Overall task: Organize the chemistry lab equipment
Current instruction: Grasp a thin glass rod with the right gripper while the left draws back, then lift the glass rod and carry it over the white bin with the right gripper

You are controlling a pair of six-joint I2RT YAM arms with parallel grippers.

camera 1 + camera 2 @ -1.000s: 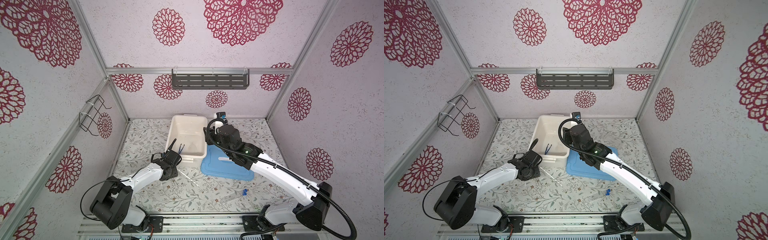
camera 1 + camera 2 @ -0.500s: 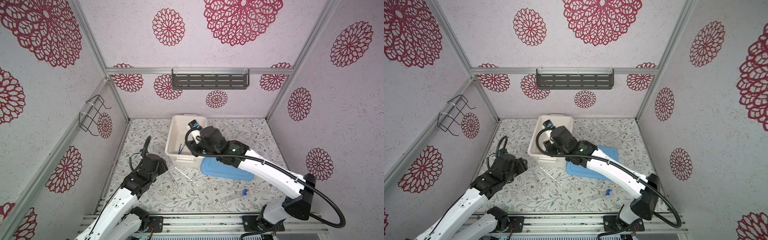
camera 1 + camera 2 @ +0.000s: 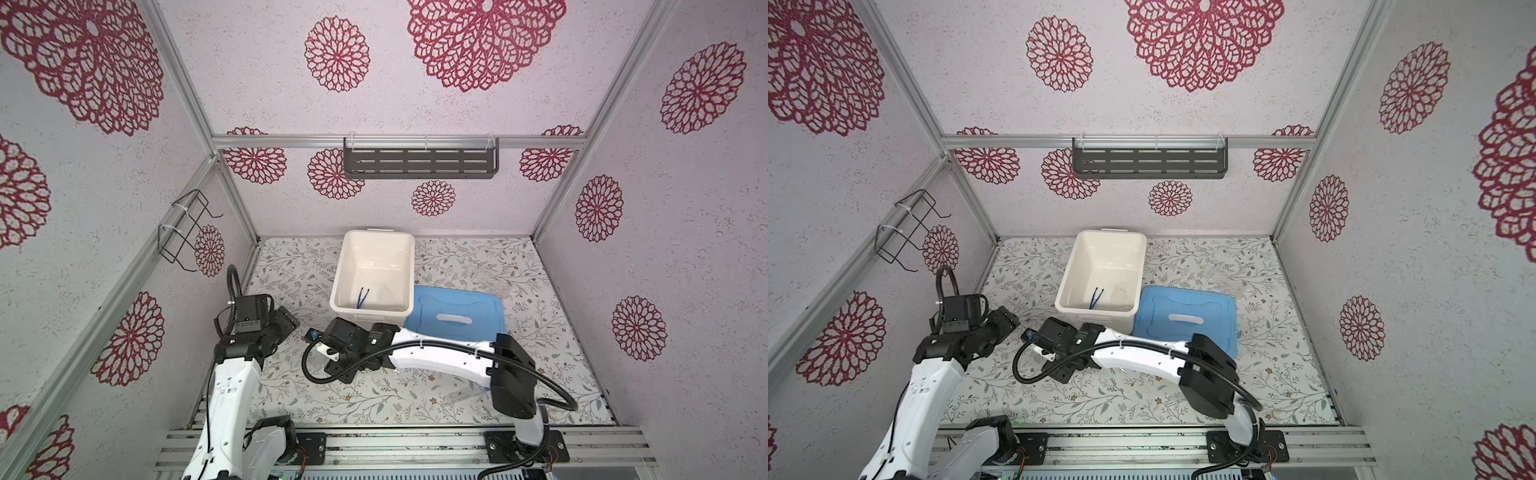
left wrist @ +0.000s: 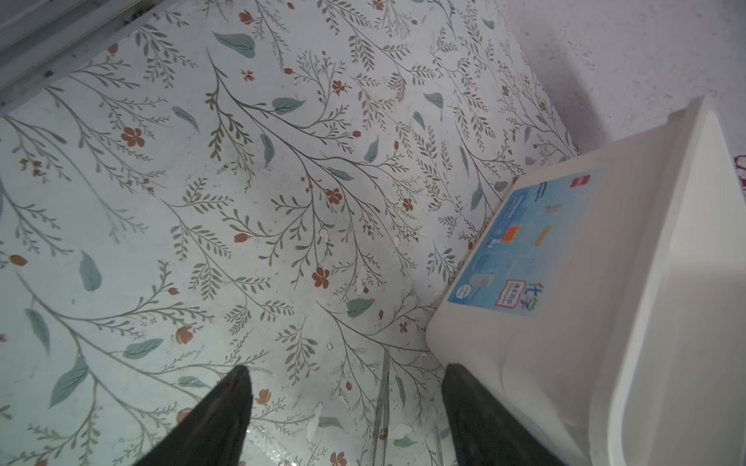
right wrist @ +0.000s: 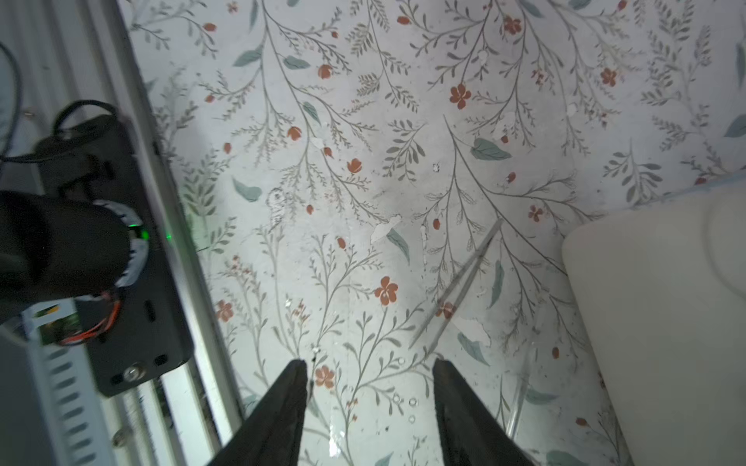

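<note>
So the floral table (image 3: pixel 540 332) has a big white bin (image 3: pixel 376 253) toward the back, with a blue lid (image 3: pixel 436 303) lying flat just beside it. Both arms sit low in front of the bin. The left gripper (image 4: pixel 347 368) is spread wide with nothing in it, and the right gripper (image 5: pixel 369 363) is parted and empty too. Dark-blue tweezers (image 3: pixel 362 297) lie inside the bin. A thin pale stick (image 5: pixel 456 286) lies on the mat near the bin's corner, untouched. A clear tube (image 3: pixel 461 397) lies near the front edge.

Paired overhead views, close downward wrist views
</note>
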